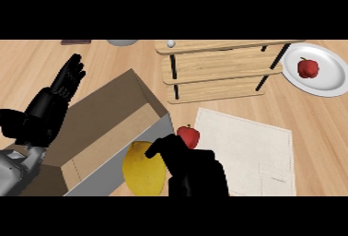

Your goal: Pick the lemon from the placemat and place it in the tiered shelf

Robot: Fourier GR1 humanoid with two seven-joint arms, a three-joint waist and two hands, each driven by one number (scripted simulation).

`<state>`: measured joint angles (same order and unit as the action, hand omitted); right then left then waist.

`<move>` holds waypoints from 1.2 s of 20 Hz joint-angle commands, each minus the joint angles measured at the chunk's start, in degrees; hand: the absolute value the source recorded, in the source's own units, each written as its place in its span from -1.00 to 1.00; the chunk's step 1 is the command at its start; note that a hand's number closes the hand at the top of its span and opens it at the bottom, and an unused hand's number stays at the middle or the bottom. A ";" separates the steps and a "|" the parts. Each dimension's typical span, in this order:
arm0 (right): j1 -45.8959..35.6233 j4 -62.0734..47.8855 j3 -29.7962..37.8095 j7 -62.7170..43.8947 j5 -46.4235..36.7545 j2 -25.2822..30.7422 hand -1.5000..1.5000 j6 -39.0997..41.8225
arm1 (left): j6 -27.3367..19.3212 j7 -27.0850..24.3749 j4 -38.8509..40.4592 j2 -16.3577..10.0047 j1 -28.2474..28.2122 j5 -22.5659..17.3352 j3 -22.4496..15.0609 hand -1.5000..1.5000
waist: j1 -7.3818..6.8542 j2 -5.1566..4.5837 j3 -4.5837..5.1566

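The lemon point(141, 170), a smooth, glossy yellow oval, shows at the lower centre of the frame, off the placemat point(248, 143) and against the right hand point(197, 170), whose black fingers curl round its right side. The pick looks made, and carrying it to the tiered shelf point(217, 69) at the upper centre is left. The shelf has pale wooden boards on thin black posts; the placemat is flat, cream and cloth-like. The left hand point(58, 97) rests open at the upper left, over a matte cardboard box point(102, 124).
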<state>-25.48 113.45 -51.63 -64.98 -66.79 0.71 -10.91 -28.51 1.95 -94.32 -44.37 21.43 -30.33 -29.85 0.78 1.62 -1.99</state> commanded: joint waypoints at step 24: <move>-34.00 -7.81 28.91 -11.25 -6.96 -0.69 1.00 17.98 | -1.52 -2.69 2.93 4.41 -4.30 -0.99 -6.92 0.00 | -0.70 -1.42 2.27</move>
<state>-54.08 108.39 -25.36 -66.81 -73.38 0.52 2.54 -29.71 0.40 -94.60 -45.36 22.56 -32.23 -31.55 0.39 1.18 -1.75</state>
